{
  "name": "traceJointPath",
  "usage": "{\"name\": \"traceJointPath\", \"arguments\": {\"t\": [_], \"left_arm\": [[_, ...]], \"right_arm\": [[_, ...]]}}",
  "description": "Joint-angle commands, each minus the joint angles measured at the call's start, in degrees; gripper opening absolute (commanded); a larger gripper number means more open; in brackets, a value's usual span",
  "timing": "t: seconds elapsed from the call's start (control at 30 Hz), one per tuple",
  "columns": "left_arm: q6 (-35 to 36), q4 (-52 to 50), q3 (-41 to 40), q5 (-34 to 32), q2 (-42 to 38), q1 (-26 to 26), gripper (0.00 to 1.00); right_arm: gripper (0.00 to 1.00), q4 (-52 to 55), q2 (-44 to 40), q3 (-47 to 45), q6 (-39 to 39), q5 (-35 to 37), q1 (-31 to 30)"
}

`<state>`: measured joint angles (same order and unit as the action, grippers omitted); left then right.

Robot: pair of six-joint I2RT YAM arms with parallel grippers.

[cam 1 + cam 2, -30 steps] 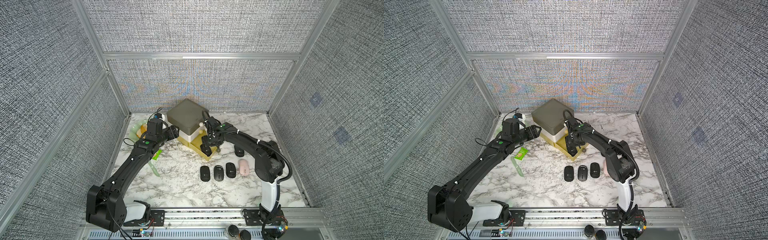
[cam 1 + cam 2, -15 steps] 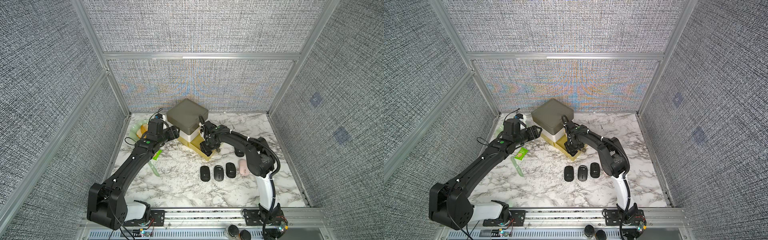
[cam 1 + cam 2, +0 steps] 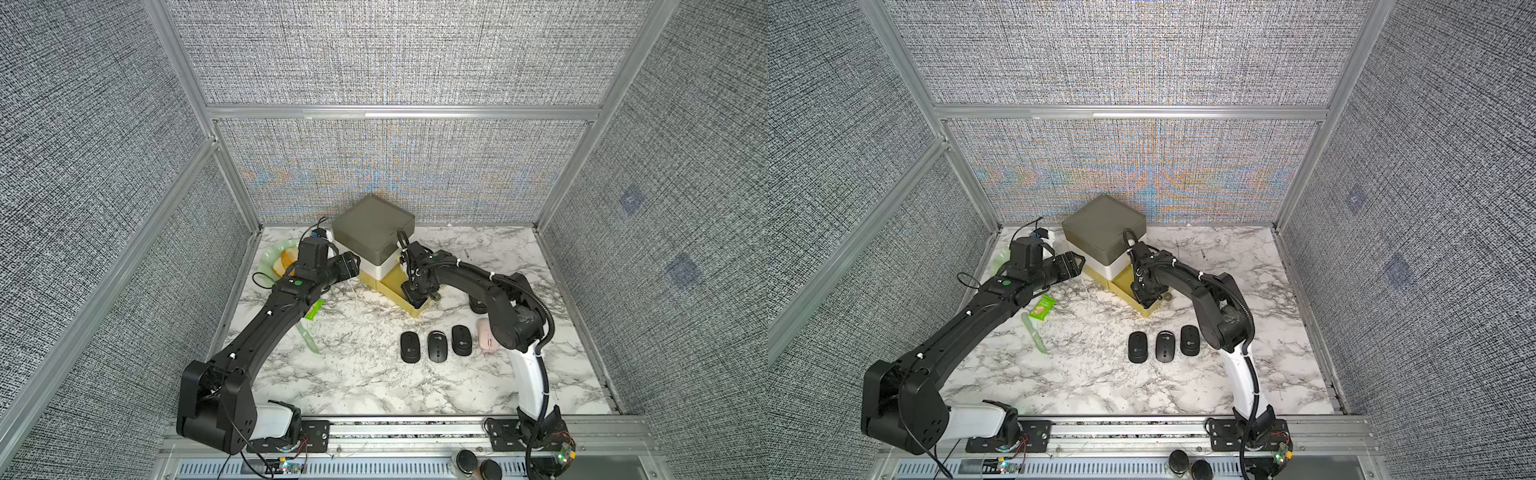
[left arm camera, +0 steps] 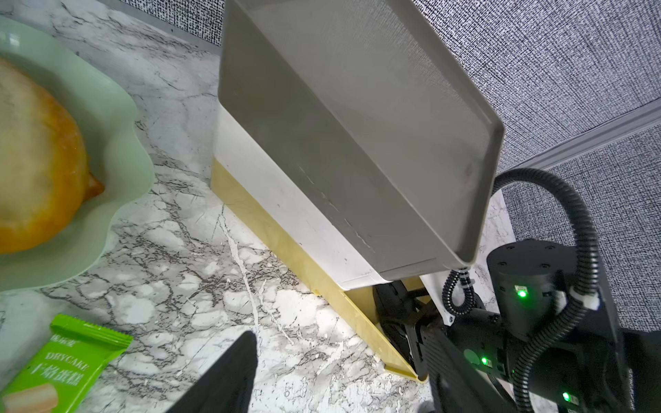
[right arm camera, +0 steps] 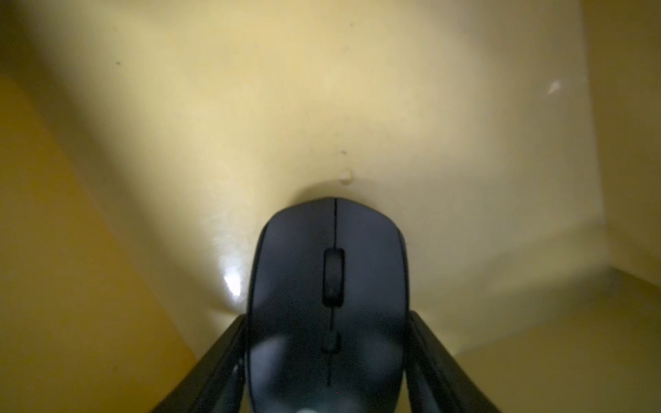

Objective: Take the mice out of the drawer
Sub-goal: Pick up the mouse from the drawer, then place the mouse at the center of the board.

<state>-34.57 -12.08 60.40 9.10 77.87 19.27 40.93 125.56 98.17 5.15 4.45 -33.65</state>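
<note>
Since the right gripper (image 5: 327, 316) fingers (image 5: 218, 364) pinch only the rear sides of the black mouse (image 5: 329, 250), it may slip from between them into the yellow drawer (image 5: 179, 107) when lifted. For the left gripper (image 3: 351, 266), I cannot tell the spread.

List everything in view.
black mice: five; three in a row on the table, one farther back, one in the bottom drawer
pink mouse: one, right of the row
drawer unit: one, grey over white, table's back
bottom drawer: one, yellow, pulled open
plate: one, pale green, back left
bun: one, golden, on plate
snack packet: one, green, near plate
utensil: one, pale green, beside packet
left gripper: black, beside drawer unit
right gripper: black, in the drawer, flanking that mouse
</note>
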Motion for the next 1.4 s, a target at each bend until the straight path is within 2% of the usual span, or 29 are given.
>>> {"name": "traceJointPath", "arguments": {"t": [0.0,0.27,0.53,0.97,1.2,1.37], "left_arm": [[-0.15,1.47,0.42,-0.05,0.26,-0.11,0.76],[-0.41,1.56,0.68,0.01,0.70,-0.11,0.76],[-0.70,1.48,1.03,0.08,0.84,-0.11,0.76],[-0.76,1.09,1.21,-0.17,0.03,-0.11,0.76],[-0.24,0.23,0.86,-0.79,-1.33,-0.11,0.76],[0.24,-0.40,0.03,-1.24,-3.35,-0.11,0.76]], "right_arm": [[0.64,2.30,0.41,-0.51,0.56,-0.05,0.69],[0.62,0.78,1.25,-1.23,0.78,-2.38,0.69],[0.53,1.60,-1.68,-0.70,0.76,-1.92,0.95],[0.51,-0.11,-8.76,-4.57,-0.10,-1.64,2.26],[0.51,1.60,-15.15,-5.72,4.71,-1.72,2.71],[0.50,1.92,-20.51,-8.52,10.64,-4.24,1.98]]}}
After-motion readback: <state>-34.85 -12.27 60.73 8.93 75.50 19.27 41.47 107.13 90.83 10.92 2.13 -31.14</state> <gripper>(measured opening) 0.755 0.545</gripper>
